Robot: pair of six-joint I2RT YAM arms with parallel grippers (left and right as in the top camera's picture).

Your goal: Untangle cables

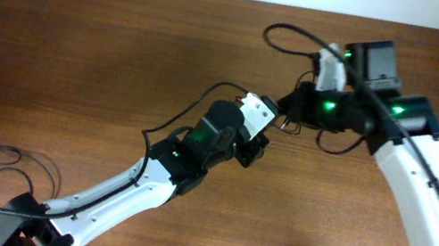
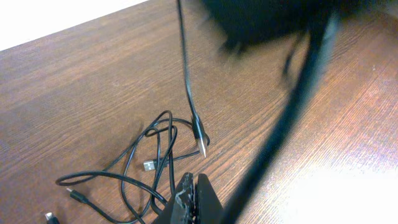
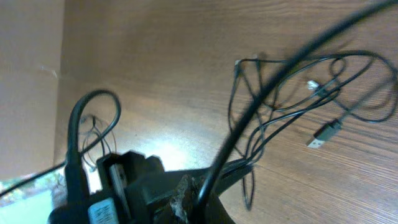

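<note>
The cables (image 1: 289,126) are a small knot of thin black cords on the wooden table (image 1: 107,40), between my two grippers. In the left wrist view the cables (image 2: 158,155) lie in loose loops with a USB plug. One strand runs up toward the dark right gripper at the top. My left gripper (image 1: 256,149) has its jaws (image 2: 194,198) shut, and strands run in under the tip. My right gripper (image 1: 296,109) is shut (image 3: 186,200), with strands of the bundle (image 3: 292,93) leading into its jaws.
A separate thin black cord (image 1: 13,161) lies in loose loops at the front left, near the left arm base. Thicker arm cables arch over both arms, one looping at the back (image 1: 290,31). A blurred arm cable (image 3: 261,106) crosses the right wrist view.
</note>
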